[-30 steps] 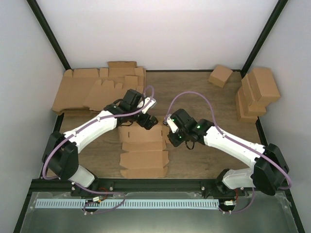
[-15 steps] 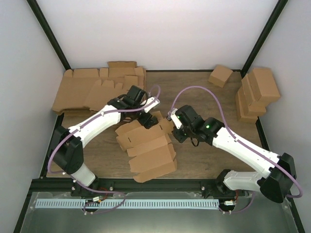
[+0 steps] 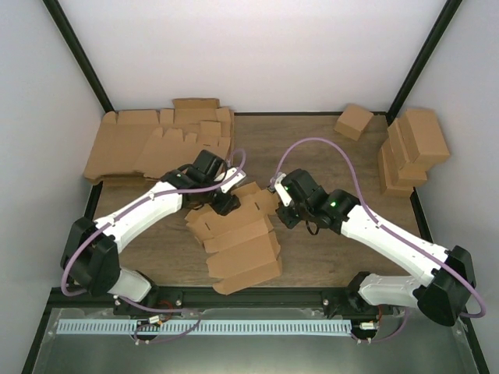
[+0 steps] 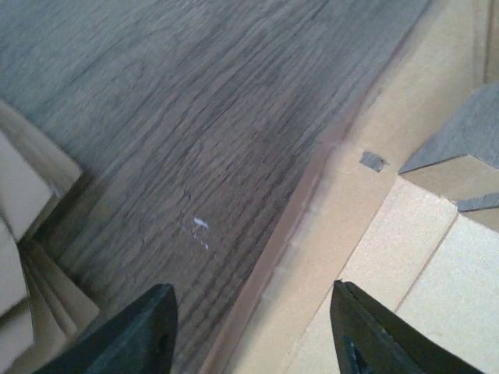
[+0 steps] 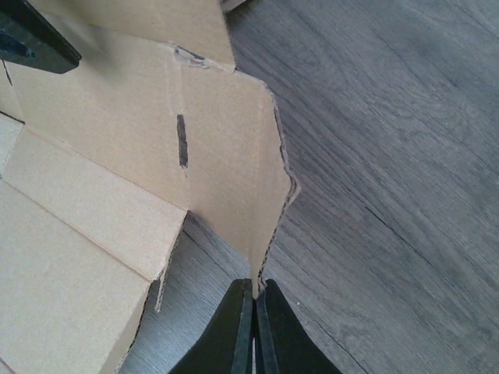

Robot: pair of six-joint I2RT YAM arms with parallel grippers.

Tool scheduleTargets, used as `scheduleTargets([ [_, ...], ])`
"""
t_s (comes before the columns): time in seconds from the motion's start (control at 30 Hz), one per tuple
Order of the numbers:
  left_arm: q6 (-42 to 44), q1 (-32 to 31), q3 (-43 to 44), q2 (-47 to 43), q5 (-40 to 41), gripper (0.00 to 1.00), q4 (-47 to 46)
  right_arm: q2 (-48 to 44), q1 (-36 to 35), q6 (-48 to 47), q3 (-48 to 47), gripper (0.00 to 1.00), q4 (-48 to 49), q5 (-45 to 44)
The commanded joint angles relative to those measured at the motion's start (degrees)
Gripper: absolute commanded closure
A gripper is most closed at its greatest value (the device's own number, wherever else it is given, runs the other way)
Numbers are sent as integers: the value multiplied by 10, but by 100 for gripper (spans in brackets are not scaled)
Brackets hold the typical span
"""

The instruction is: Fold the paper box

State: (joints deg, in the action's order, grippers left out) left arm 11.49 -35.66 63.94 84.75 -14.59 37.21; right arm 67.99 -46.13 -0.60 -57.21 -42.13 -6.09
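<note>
From above, the paper box [image 3: 238, 241] is a flat, unfolded blank lying askew on the table [image 3: 335, 156] between the two grippers. The left gripper [image 3: 224, 202] sits over its far-left corner. The right gripper [image 3: 281, 215] is at its far-right flap. Beyond the left gripper, toward the far corner, lies a stack of flat blanks [image 3: 148, 144]. Well out past the right gripper's outer side are piled folded boxes [image 3: 413, 152], with a single box [image 3: 353, 121] apart from them. This view does not show how either pair of fingers is set.

The left wrist camera does show it. The fingers [image 4: 136, 339] are about half open and closing, holding nothing. They straddle the blank's edge, with bare wood below the left finger and cardboard below the right one. A small slot [image 4: 372, 161] is cut into the panel ahead of the right finger. More cardboard layers show outside the left finger, but I cannot tell what they belong to.

The right wrist camera shows what the overhead hides. Its fingers [image 5: 234, 327] are pressed together, pinching the lowest tip of a flap that stands up off the wood. Ahead and to their left the panels spread out, one with a narrow slit [image 5: 182, 140]. A black tip [image 5: 31, 39] shows at the far-left corner over the cardboard.
</note>
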Motion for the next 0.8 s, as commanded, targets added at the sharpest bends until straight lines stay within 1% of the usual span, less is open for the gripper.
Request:
scheduleTargets([
  [0.0,0,-2,-28,-36,33,48,-6,-1,1,23,-1,99,31,-13],
  [0.03,-2,-2,-35,-43,38,52,-11,2,2,26,0,99,38,-11],
  [0.17,-10,-4,-55,-66,50,75,-33,15,2,40,12,99,70,-9],
  [0.23,-8,-5,-65,-82,59,83,-40,19,2,58,18,99,82,-22],
  [0.27,-2,-6,-69,-90,63,85,-42,20,2,67,22,99,90,-32],
  [0.4,15,-10,-84,-104,76,89,-51,25,2,95,39,99,128,-48],
  [0.5,19,-17,-87,-99,80,91,-50,36,5,113,42,94,138,-58],
  [0.57,25,-24,-90,-94,79,91,-52,42,10,119,46,92,147,-58],
  [0.6,28,-27,-91,-92,77,91,-52,45,13,119,49,88,154,-53],
  [0.63,29,-28,-92,-90,77,91,-53,47,17,119,51,81,159,-49],
  [0.7,26,-28,-91,-85,80,91,-53,50,19,118,51,75,166,-37],
  [0.73,25,-28,-88,-82,83,91,-54,49,19,114,51,69,171,-25],
  [0.77,22,-29,-86,-79,85,91,-53,48,19,112,53,66,177,-14],
])
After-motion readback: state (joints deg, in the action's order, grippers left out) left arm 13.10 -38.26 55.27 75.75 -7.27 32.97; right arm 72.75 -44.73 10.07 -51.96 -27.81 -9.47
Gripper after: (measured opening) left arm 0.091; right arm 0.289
